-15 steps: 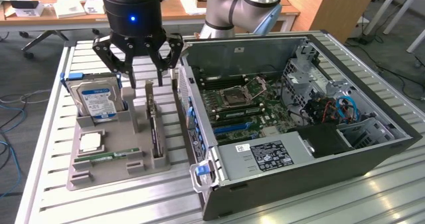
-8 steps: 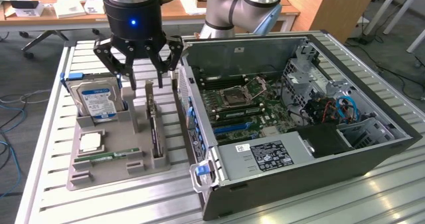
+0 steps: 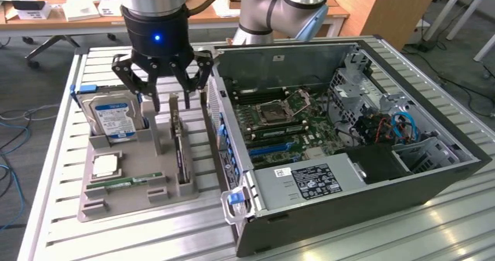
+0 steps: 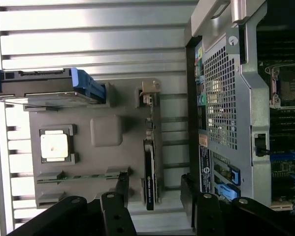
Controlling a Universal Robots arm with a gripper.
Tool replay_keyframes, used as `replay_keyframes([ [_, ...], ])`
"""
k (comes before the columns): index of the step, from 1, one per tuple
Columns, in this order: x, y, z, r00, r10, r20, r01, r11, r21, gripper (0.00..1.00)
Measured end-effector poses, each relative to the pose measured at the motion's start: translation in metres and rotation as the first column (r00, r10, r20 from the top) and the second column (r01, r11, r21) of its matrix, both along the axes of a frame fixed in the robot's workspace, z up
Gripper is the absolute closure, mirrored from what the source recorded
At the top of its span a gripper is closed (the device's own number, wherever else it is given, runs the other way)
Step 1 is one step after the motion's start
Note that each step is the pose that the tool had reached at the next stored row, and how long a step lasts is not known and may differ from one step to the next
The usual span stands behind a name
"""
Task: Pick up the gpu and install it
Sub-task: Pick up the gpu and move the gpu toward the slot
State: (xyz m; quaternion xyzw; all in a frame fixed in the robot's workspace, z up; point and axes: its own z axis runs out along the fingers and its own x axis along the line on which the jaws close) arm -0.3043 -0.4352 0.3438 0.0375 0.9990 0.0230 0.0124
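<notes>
The gpu (image 3: 180, 148) stands on edge in the grey holder tray (image 3: 124, 206), in the slot nearest the open computer case (image 3: 294, 64), long axis parallel to the case wall, silvery bracket end at the hard drive (image 3: 112, 116) end, beneath the gripper (image 3: 173, 101), whose fingers are spread wide and hold nothing.

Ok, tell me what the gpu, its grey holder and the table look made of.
The gpu: matte black circuit board, with what looks like a silvery metal bracket at one end. The grey holder: dull, moulded-looking, probably plastic. The table: grooved slats with a bright sheen, likely aluminium.
</notes>
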Motion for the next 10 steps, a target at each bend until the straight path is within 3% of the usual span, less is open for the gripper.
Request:
replay_keyframes([
  [10,0.0,0.0,-0.0163,1.0,0.0,0.0,0.0,1.0,0.0001,0.45],
])
